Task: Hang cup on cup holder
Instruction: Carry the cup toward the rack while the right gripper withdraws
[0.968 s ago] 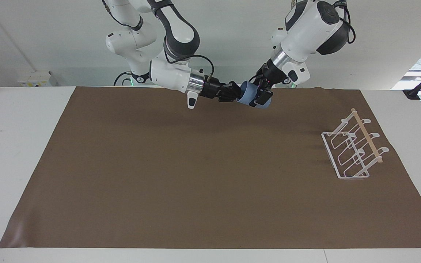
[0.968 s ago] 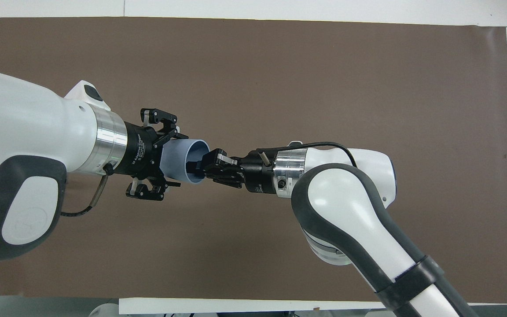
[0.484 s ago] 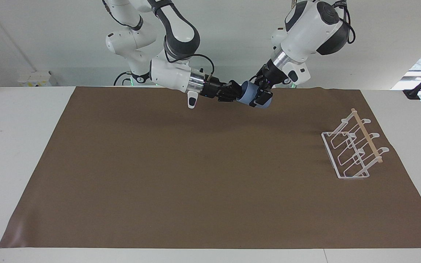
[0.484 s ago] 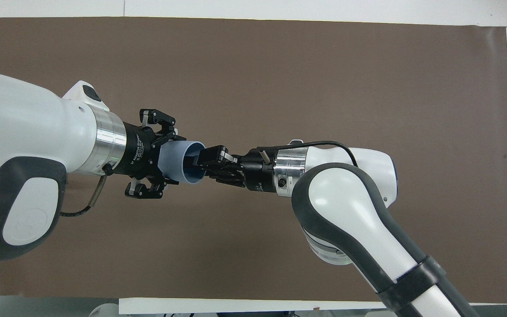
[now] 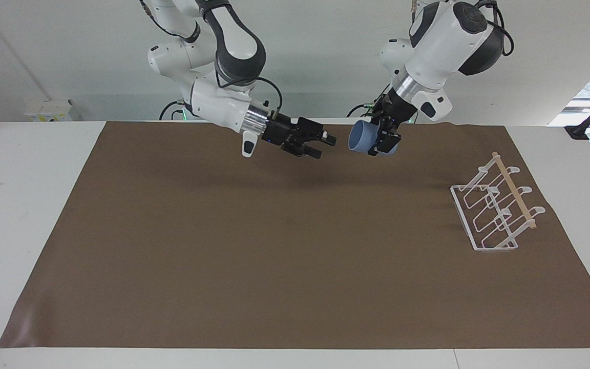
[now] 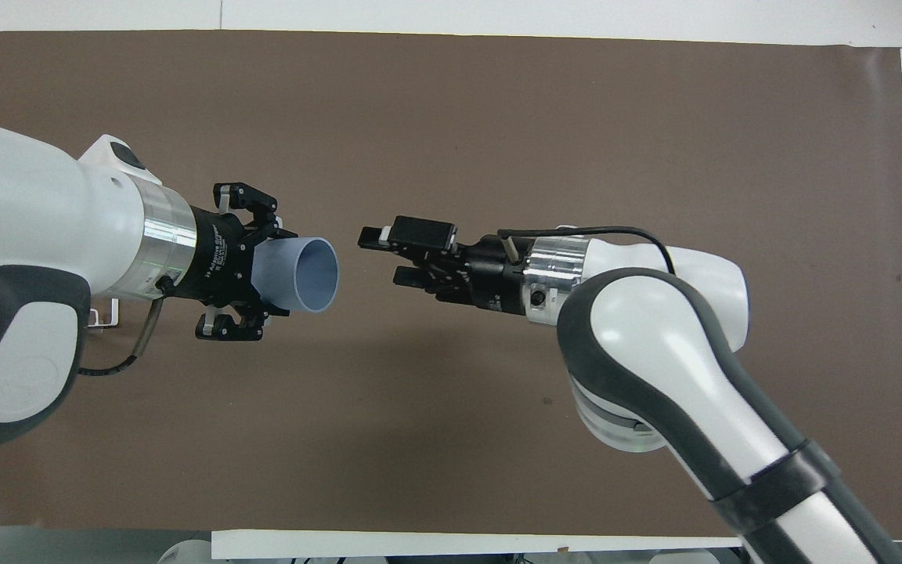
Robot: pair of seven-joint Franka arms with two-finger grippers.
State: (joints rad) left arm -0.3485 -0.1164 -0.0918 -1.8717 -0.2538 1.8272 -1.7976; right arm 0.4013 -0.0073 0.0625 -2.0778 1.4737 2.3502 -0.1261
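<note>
The light blue cup (image 5: 360, 137) lies on its side in the air, held at its base by my left gripper (image 5: 378, 140), which is shut on it; its open rim faces my right gripper. In the overhead view the cup (image 6: 302, 274) sticks out of the left gripper (image 6: 267, 274). My right gripper (image 5: 324, 145) is open and empty, a short gap from the rim, and also shows in the overhead view (image 6: 382, 255). Both are high over the mat, about midway from front to back. The white wire cup holder (image 5: 514, 192) stands on the mat toward the left arm's end of the table.
A brown mat (image 5: 274, 246) covers most of the white table (image 5: 18, 215). In the overhead view the left arm hides nearly all of the cup holder; only a white bit (image 6: 104, 315) shows beneath it.
My right gripper has let go of the cup's rim, opened and drawn back toward its own end. My left gripper keeps the cup and has moved it slightly toward the cup holder.
</note>
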